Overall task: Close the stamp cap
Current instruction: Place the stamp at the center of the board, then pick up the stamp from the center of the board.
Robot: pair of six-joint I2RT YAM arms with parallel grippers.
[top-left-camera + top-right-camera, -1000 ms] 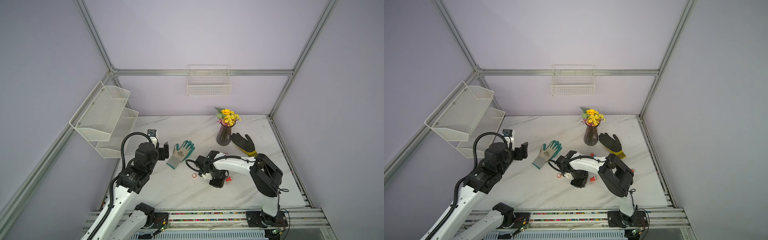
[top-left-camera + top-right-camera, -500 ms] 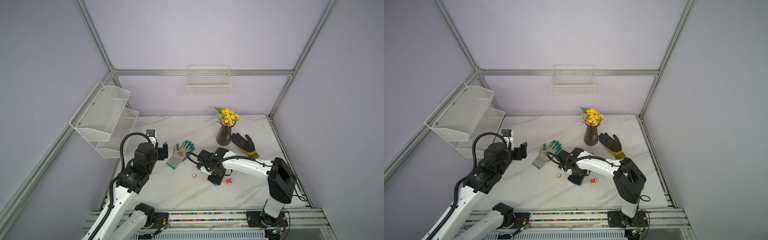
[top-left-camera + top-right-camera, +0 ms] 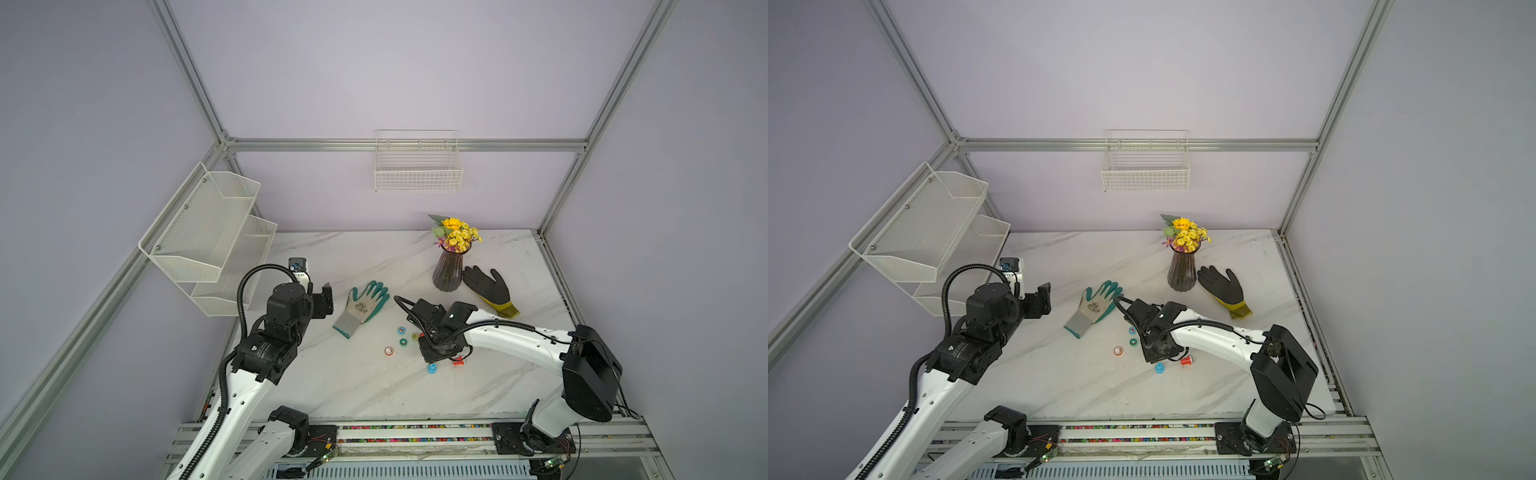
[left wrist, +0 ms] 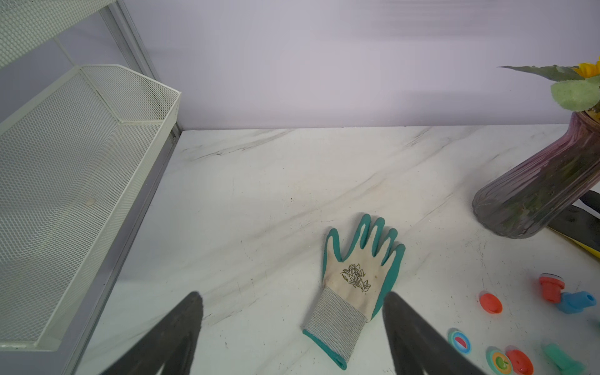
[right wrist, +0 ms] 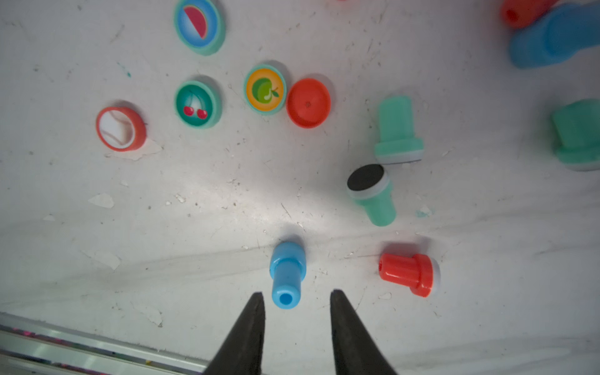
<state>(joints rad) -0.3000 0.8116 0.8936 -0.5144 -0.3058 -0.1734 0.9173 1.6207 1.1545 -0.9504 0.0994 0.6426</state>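
Standing by the table (image 3: 353,386), here's how it looks. The right gripper (image 5: 294,297) is low over the scattered stamps with its fingers a little apart and nothing held. The blue stamp (image 5: 287,276) sits just ahead of the tips, handle end pointing back into the gap. I'd guess that's the one being worked on. I can't tell if its pad end is bare or already covered, since it faces away.

The loose caps are in a group further out, well apart from it. The watermelon cap (image 5: 199,26) has a mint green rim, so it's probably not the match.

The left gripper (image 4: 290,302) is spread wide and empty, parked over by the glove (image 4: 357,282), out of the way.

If I were driving:
- Slide forward so both fingers straddle the handle, then close. Clip only the tip and that round plastic will probably squirt out.
- Grip squarely and lift before travelling, because the red stamp (image 5: 407,274) and a green stamp (image 5: 373,198) with its black pad showing lie near and could get knocked.
- Line the pad end up dead centre over the cap and press straight down. Come in tilted and the cap will likely skate across the smooth top.
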